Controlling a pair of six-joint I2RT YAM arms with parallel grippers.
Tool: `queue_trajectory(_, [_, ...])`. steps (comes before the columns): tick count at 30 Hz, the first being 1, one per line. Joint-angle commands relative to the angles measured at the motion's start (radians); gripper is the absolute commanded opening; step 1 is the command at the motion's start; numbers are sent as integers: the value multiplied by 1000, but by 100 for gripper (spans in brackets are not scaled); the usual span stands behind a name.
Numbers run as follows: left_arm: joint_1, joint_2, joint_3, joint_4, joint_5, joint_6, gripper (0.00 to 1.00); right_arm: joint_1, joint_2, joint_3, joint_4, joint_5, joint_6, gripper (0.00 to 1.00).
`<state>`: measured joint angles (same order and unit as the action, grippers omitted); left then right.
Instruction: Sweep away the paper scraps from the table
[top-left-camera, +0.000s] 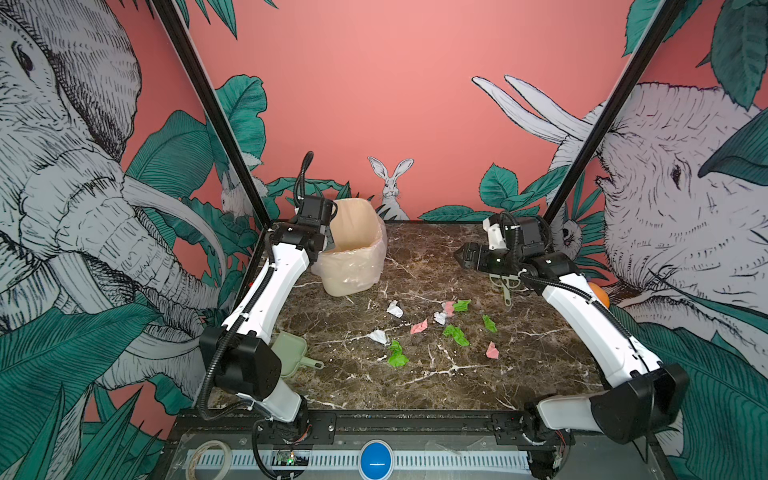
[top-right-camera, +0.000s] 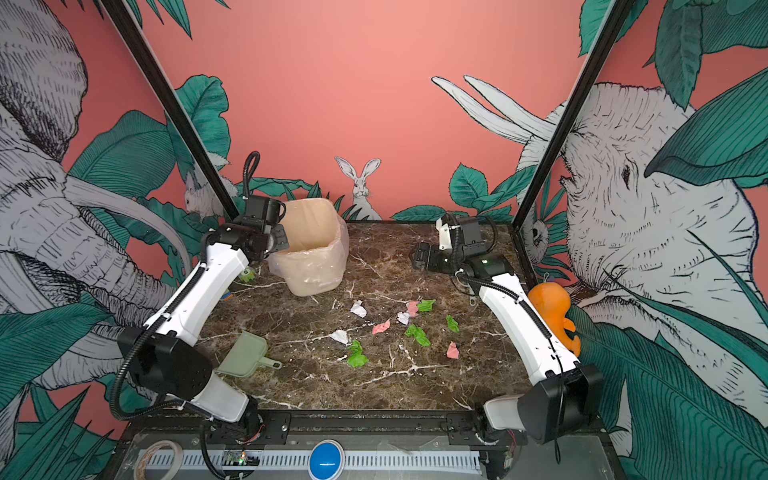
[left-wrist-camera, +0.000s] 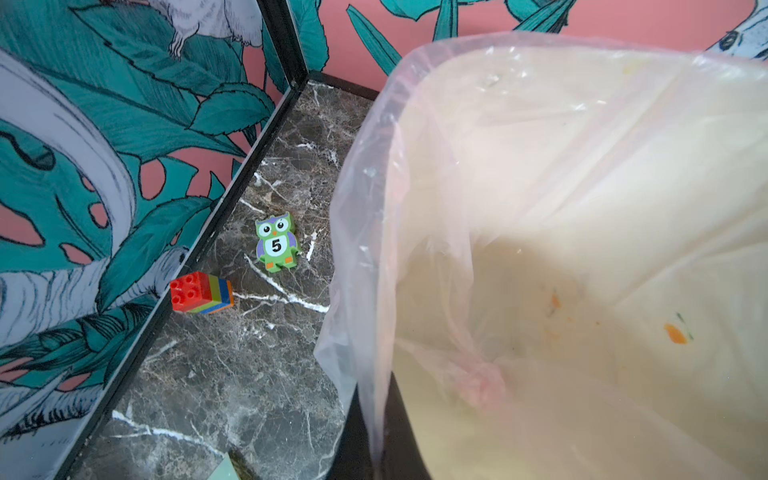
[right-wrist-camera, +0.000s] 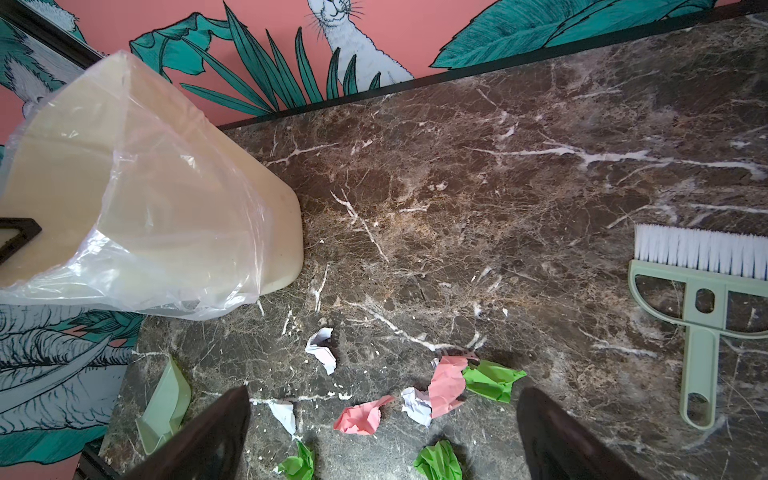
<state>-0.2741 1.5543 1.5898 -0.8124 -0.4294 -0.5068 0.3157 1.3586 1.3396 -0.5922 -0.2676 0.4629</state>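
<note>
Since no sweeping is done yet, the paper scraps (top-left-camera: 456, 334) are seen spread out in the middle of the table (top-left-camera: 415, 386), in green, pink and white. Small gaps are seen between most of them. They are loose, so they can be pushed into one pile.

The brush (right-wrist-camera: 701, 353) is laid flat on the far right side, near the scraps but not touching them. The dustpan (top-left-camera: 289, 353) is laid flat at the near left, well apart from them. Each tool is placed close to one arm, likely so that it can be picked up from that side. The bin (top-left-camera: 353, 270), lined with a clear bag, is stood at the far left, where the scraps can be tipped in. A small owl (left-wrist-camera: 276, 243) and a toy block (left-wrist-camera: 201, 293) are tucked by the wall beside it and are not part of the mess.

The right gripper (right-wrist-camera: 384, 392) is held wide open above the table with nothing in it, and it is pointed across toward the bin. The left gripper (top-right-camera: 280, 241) is closed and is raised right at the bin's rim, with its arm stretched far forward. Whether the bag's edge is pinched cannot be told.
</note>
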Motion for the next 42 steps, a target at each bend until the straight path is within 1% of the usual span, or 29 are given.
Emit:
queue_trajectory(1, [-2, -68, -33, 13, 11, -75, 0, -3, 0, 13, 5, -8, -4, 99])
queue_trajectory(2, [-2, -69, -39, 13, 12, -75, 0, -3, 1, 12, 8, -8, -3, 99])
queue_trajectory(4, [-1, -69, -42, 10, 6, -71, 15, -3, 1, 12, 9, -10, -3, 99])
queue_trajectory(6, [-1, -75, -39, 9, 0, -66, 32, -3, 1, 11, 8, -9, -2, 99])
queue_trajectory(10, [-2, -94, -19, 8, -15, -40, 54, -3, -2, 7, 2, -3, -4, 99])
queue_trajectory(14, [-9, -96, 31, -18, -24, 13, 70, -3, 2, 11, -8, 4, -15, 99])
queue_trajectory(17, [-26, -95, 67, -33, -32, 65, 80, -4, 7, 25, -39, 30, -39, 99])
queue_trajectory(20, [-51, -97, 85, -23, -36, 130, 88, -20, 16, 46, -98, 61, -70, 99])
queue_trajectory(24, [-106, -97, 123, -18, -37, 243, 93, -74, 26, 50, -179, 88, -113, 99])
queue_trajectory(28, [-178, -96, 172, -22, -2, 330, 94, -130, 56, 61, -260, 134, -162, 99])
queue_trajectory(31, [-244, -99, 188, -17, 29, 371, 94, -154, 85, 67, -295, 199, -200, 99])
queue_trajectory(33, [-295, -102, 185, -9, 57, 384, 95, -177, 103, 63, -295, 225, -215, 99])
queue_trajectory(38, [-416, -106, 146, 22, 115, 378, 95, -242, 164, 64, -290, 226, -228, 99])
queue_trajectory(39, [-421, -110, 131, 33, 132, 371, 95, -252, 179, 68, -291, 225, -231, 99])
queue_trajectory(40, [-453, -116, 109, 50, 154, 365, 94, -265, 197, 76, -294, 220, -235, 99])
queue_trajectory(42, [-470, -129, 60, 87, 199, 343, 94, -281, 234, 91, -298, 208, -246, 99])
